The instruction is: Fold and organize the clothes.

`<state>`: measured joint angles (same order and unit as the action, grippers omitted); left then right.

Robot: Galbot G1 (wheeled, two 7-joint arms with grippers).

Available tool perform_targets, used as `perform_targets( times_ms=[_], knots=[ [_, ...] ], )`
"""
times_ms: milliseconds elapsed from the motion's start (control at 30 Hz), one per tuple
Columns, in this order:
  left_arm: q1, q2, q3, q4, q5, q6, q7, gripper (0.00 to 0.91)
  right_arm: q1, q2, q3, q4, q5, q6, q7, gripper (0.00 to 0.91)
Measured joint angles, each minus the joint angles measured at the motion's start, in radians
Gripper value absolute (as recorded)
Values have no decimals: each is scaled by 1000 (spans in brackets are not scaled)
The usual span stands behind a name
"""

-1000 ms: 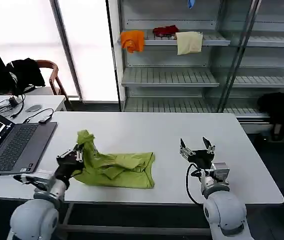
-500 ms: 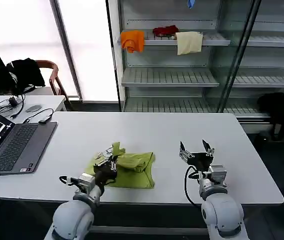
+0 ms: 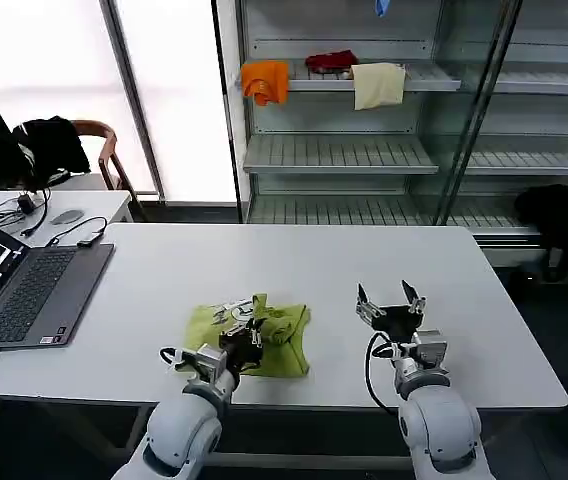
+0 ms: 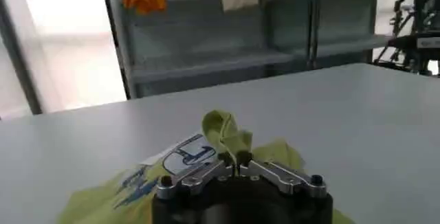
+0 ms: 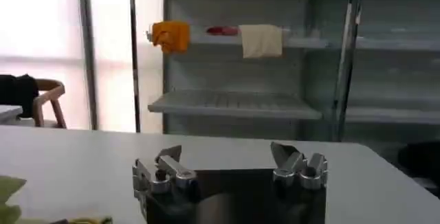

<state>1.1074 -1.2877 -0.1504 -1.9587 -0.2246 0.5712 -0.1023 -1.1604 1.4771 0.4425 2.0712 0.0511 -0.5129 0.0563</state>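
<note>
L pincer [image 3: 247,328] clamped on T-shirt [image 3: 289,338]; R pincer [image 3: 391,304] wide apart.

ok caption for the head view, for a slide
Left end effector pinching the lime T-shirt on the table; right end effector open beside it.

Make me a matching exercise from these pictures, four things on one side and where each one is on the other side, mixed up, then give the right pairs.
Things:
1. T-shirt
2. laptop
3. orange cloth
4. right gripper

Places:
A. on the top shelf behind the table
B. open above bare tabletop, right of the shirt
C. at the table's left end
D. bunched on the table, pinched by the left gripper

Pairs: 1-D, 2-C, 3-A, 4-B
</note>
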Motion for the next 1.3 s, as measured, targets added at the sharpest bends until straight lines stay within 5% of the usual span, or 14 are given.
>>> perform_targets(
  times_ms=[267,300,333,367,967,1300],
  knots=[
    [-7,6,22,-15,-12,4,-5,40,0,1,-3,-11,-3,4,-1,907],
    [-7,8,25,-20,-12,4,-4,272,-1,1,-4,-12,-5,4,-2,907],
    [-7,10,28,-25,-13,4,-2,746,-1,2,-5,-12,-6,5,-2,907],
    [-6,9,31,-27,-13,4,0,907,-1,2,-5,-12,-7,5,-2,907],
    [-17,26,34,-30,-16,-35,45,907,-5,11,-16,-19,-16,10,-6,907],
    [-9,84,-102,-62,-92,-79,74,907,-8,13,-42,-18,-5,33,-43,907]
  ],
)
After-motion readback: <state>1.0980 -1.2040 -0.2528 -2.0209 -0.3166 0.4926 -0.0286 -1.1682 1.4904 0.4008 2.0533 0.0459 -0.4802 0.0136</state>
